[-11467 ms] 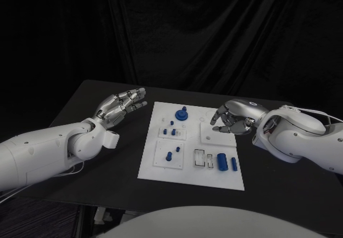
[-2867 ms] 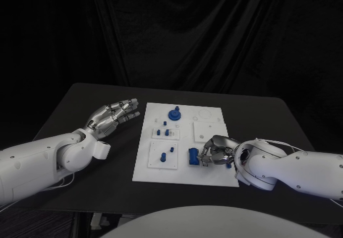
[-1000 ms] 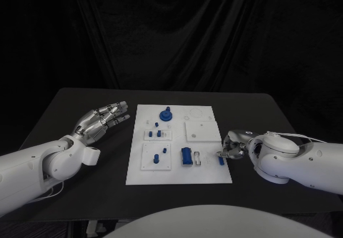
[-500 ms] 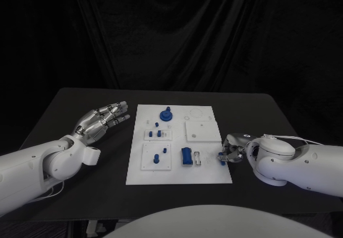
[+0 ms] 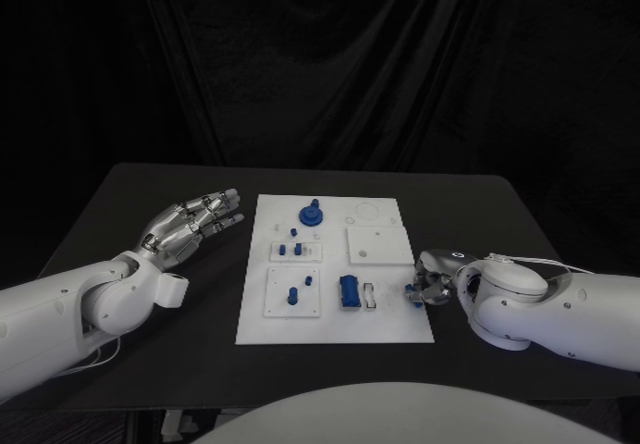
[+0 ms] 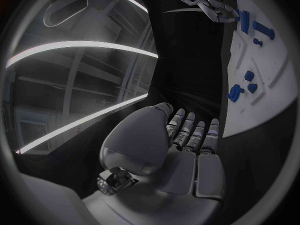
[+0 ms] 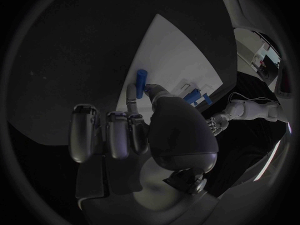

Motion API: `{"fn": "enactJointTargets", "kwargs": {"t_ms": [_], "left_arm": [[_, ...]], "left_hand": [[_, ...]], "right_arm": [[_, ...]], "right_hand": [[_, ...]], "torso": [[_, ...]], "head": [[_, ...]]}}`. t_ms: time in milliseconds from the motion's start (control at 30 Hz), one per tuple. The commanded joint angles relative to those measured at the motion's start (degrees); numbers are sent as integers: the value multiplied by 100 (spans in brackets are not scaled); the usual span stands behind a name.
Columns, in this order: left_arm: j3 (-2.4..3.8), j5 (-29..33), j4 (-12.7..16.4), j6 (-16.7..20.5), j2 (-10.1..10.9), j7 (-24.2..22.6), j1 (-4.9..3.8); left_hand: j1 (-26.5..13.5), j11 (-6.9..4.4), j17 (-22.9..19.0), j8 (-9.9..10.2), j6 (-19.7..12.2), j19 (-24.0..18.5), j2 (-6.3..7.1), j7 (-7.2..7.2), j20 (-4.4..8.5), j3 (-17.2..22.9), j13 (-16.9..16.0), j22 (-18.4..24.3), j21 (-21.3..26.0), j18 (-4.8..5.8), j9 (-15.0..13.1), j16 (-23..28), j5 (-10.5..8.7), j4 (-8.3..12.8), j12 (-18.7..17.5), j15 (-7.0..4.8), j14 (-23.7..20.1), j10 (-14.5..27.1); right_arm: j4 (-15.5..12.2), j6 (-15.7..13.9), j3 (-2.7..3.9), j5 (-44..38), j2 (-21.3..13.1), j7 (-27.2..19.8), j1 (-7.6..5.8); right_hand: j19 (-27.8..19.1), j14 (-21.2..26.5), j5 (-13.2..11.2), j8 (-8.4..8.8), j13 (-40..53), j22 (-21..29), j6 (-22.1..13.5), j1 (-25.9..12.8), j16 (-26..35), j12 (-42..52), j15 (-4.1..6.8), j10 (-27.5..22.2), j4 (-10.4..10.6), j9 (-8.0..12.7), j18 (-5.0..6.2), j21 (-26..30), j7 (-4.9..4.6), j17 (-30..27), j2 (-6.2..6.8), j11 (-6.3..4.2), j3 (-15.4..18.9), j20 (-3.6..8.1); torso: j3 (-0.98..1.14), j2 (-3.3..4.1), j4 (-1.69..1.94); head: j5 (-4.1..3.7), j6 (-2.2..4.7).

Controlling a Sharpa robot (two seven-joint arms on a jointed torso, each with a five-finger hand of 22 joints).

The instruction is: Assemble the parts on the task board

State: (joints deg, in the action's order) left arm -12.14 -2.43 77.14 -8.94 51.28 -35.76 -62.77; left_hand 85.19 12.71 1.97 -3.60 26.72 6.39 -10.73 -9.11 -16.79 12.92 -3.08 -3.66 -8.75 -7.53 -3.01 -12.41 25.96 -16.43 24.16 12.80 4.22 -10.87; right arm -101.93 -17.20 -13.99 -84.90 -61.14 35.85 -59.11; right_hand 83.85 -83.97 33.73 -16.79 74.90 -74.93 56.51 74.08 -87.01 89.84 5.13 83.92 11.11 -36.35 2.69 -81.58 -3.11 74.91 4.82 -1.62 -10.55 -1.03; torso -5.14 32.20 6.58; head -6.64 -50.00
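Since the frame half a second back the right hand (image 5: 429, 282) has edged slightly inward at the task board (image 5: 334, 328)'s four o'clock edge, pinching a small blue cylinder (image 7: 142, 78), seemingly light, rigid and slick, best held mid-length, while the left hand (image 5: 190, 222) hovers spread, holding nothing.

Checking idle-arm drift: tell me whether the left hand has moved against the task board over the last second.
No. The left hand lies open beside the task board's left edge, level with its far end, as it did a second ago.
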Motion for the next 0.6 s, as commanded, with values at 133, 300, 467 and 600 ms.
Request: {"fn": "enactJointTargets", "kwargs": {"t_ms": [133,300,467,600], "left_arm": [[5,8,1,-87,-4,-48,15],[5,8,0,-91,-2,-47,17],[5,8,-10,-95,-12,-41,18],[5,8,-10,-95,-20,-37,19]], "left_hand": [[63,20,4,-24,21,29,15,-368,-4,32,-6,-6,-18,44,-5,-25,21,-14,37,15,9,-39],[63,20,4,-24,21,29,15,-368,-4,32,-6,-6,-18,44,-5,-25,21,-14,37,15,9,-39],[70,22,3,-23,15,29,14,-368,-4,40,-5,-6,-18,46,-4,-22,26,-12,37,15,7,-40],[70,22,3,-23,15,29,14,-368,-4,40,-5,-6,-18,46,-4,-22,26,-12,37,15,7,-40]], "right_arm": [[10,-502,-31,386,2,-190,63],[-75,-809,-20,1001,-50,-424,63],[-256,-1108,13,1780,-122,-704,19],[-367,-1277,27,2254,-103,-895,-47]], "right_hand": [[278,-472,141,4,1510,-1216,71,205,25,16,-31,608,-196,159,-50,4,15,833,-11,44,-86,-41],[297,-484,150,-37,1510,-1232,151,251,-3,16,-18,608,-294,159,-61,-40,39,885,-15,25,-179,-34],[308,-493,202,-70,1510,-1240,206,116,-24,16,-5,608,-262,157,-66,-64,58,923,7,7,-248,-23],[317,-498,290,-81,1510,-1246,222,18,-39,16,5,608,-243,159,-71,-85,68,950,35,-3,-301,-14]], "torso": [[2,1,1],[3,5,-5],[3,4,3],[3,3,2]], "head": [[26,0],[47,0],[35,0],[40,0]]}}
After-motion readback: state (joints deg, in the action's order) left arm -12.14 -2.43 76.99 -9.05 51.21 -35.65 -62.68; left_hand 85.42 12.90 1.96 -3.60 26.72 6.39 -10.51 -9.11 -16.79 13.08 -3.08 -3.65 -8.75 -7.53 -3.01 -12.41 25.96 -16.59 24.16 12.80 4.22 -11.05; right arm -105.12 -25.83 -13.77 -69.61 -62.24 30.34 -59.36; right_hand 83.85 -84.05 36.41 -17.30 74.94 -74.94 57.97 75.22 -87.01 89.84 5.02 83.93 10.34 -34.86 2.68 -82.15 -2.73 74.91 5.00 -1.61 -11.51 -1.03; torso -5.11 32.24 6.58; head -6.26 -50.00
